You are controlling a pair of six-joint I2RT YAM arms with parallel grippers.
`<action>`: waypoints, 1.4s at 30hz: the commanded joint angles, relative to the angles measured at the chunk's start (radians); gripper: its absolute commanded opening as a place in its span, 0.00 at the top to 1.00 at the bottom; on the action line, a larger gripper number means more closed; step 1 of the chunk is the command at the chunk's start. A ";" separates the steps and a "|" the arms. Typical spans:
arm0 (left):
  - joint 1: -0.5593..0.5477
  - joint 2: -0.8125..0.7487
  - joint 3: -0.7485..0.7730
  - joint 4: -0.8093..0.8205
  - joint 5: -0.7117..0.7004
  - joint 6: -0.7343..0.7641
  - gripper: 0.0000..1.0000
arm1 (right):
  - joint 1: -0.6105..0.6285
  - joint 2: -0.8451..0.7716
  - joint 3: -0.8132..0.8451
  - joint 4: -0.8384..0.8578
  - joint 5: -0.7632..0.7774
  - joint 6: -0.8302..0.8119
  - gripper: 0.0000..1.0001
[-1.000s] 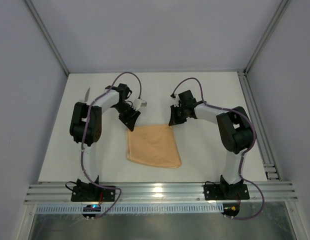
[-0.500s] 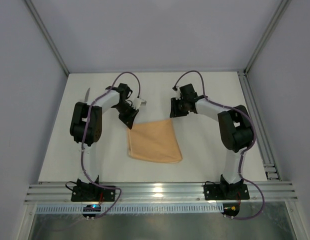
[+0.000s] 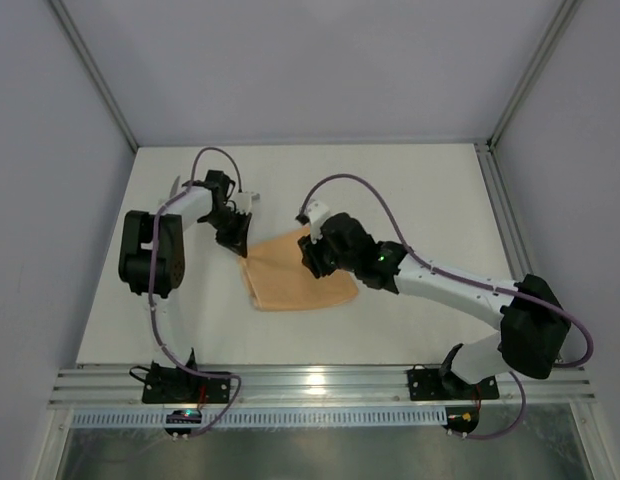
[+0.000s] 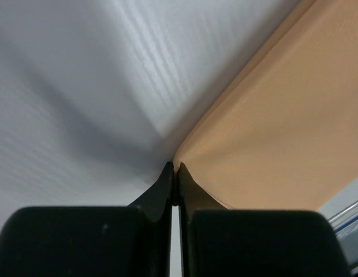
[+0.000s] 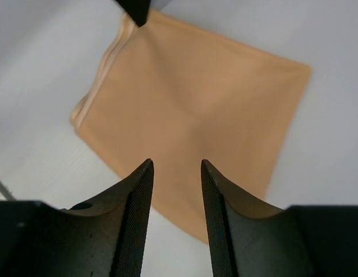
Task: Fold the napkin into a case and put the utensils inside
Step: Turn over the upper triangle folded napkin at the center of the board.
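Bright, even, diffuse light from above fills the overhead view. The white table [image 3: 430, 200] carries only faint, soft shadows beneath the arms, and the metal rail [image 3: 320, 378] at the near edge shows a small patch of glare. In the left wrist view, a broad grey shadow crosses the table beside the napkin [image 4: 283, 127], and the left gripper [image 4: 174, 176] looks dark and blurred.

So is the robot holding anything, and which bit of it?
Yes. The left gripper is pinched shut on one corner of the napkin. The right gripper is open above it, holding nothing.
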 commanded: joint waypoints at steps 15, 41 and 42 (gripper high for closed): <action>0.149 -0.211 -0.218 0.051 -0.011 -0.194 1.00 | 0.410 0.156 -0.013 0.199 0.192 -0.145 0.45; 0.149 -0.185 -0.200 0.051 -0.060 -0.118 1.00 | 0.435 0.406 0.081 0.043 0.220 -0.392 0.41; 0.149 -0.182 -0.197 0.049 -0.064 -0.115 1.00 | 0.422 0.405 0.072 0.038 0.202 -0.394 0.42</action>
